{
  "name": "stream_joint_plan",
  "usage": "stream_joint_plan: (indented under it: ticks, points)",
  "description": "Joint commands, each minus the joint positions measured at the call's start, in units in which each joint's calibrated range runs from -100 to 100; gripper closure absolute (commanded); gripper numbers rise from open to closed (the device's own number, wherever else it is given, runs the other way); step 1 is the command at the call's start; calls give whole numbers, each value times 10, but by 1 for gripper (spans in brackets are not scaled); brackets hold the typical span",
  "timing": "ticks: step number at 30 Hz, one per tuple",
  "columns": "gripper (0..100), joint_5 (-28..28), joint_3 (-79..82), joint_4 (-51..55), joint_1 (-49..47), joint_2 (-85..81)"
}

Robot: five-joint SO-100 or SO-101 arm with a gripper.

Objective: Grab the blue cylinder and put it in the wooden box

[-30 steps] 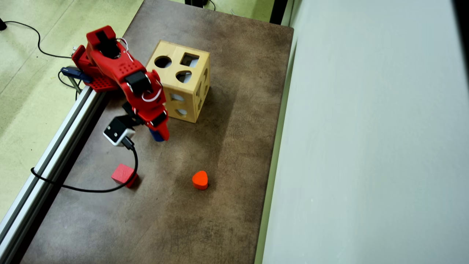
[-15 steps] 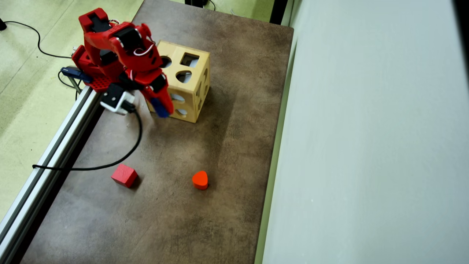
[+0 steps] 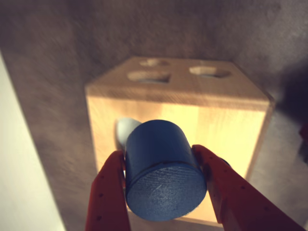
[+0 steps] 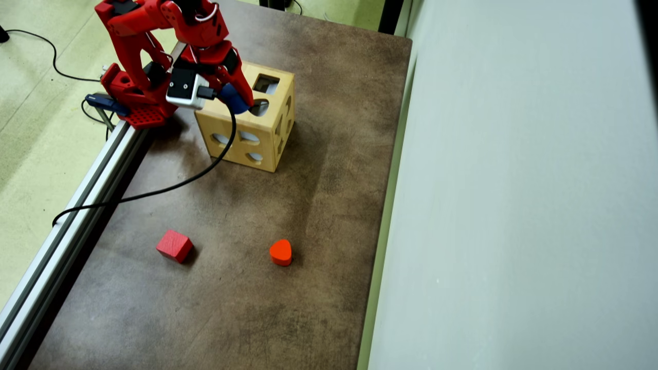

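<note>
Holding the blue cylinder (image 3: pixel 161 171) tight, the pincer (image 3: pixel 163 175) has one red finger on each round side, so the flat end faces the wrist camera. That grip keeps the cylinder's long way pointing forward, like a peg ready to go into a hole.

Just past the pincer sits the wooden box (image 3: pixel 226 125). In the wrist view a pale round hole (image 3: pixel 126 129) peeks out from behind the cylinder, a bit to its left. The cylinder hides most of it, so I cannot tell if they line up yet. More holes show on the face farther from the pincer.

From the overhead view, the pincer (image 4: pixel 241 105) and cylinder (image 4: pixel 234 100) hang right over the top of the box (image 4: pixel 267 149), close to a round hole there. Whether the cylinder touches the wood is hard to tell.

I think the job is nearly done: the cylinder is picked up and only needs to go into the round hole. A round block fits only a round hole, so the pincer likely needs a small nudge toward it before letting go.

Far from the pincer, on the brown table (image 4: pixel 334 205), lie a red cube (image 4: pixel 174 245) and an orange heart (image 4: pixel 280 252). They sit well apart.
</note>
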Motion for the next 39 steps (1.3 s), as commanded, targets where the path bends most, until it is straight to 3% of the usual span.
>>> stream_joint_plan:
  ticks: [1,12,39]
  points:
    - [92,-1,46,7,-37,-65]
    - [92,-1,124,7,-102,-113]
    - [92,-2,194,7,-137,-113]
